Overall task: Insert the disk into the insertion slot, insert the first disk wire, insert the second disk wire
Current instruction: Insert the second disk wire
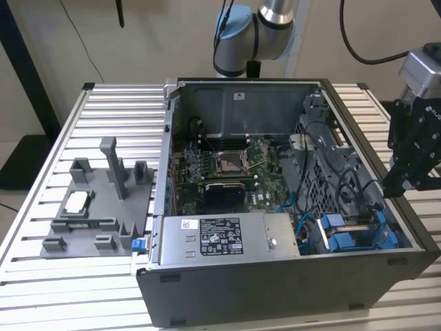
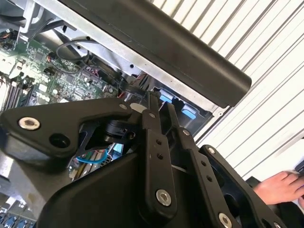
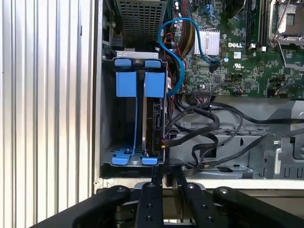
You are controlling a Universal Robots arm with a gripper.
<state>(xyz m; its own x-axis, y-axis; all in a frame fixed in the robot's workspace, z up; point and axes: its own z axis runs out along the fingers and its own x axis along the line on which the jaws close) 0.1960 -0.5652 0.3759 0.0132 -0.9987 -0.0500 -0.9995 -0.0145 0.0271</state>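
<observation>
**End effector at the mouth of the drive bay, wiring apparently in hand**

The step in hand looks to be the wiring. It is best done by bringing the end effector (image 3: 164,174) in square to the open end of the bay, pressing along the slot's own line and keeping clear of loose leads. Its fingers are drawn nearly together, a narrow stance, and I see nothing pinched between them. The tips hang just past the case's rim, at the near end of the insertion slot (image 3: 135,123), a grey metal bay with bright blue rails. A dark slab stands on edge in one of its two channels; I take it for the disk (image 3: 155,126), and it appears seated. Just beside it a tangle of black cables (image 3: 199,126) sprawls over the case floor. A blue cable (image 3: 173,57) loops from the motherboard (image 3: 237,61) toward the bay. Whether either is plugged into the disk I cannot tell. In the exterior view the case (image 1: 275,289) stands on the slatted tabletop (image 1: 117,117), with a grey tray (image 1: 96,207) of upright posts well apart on that view's left.
</observation>
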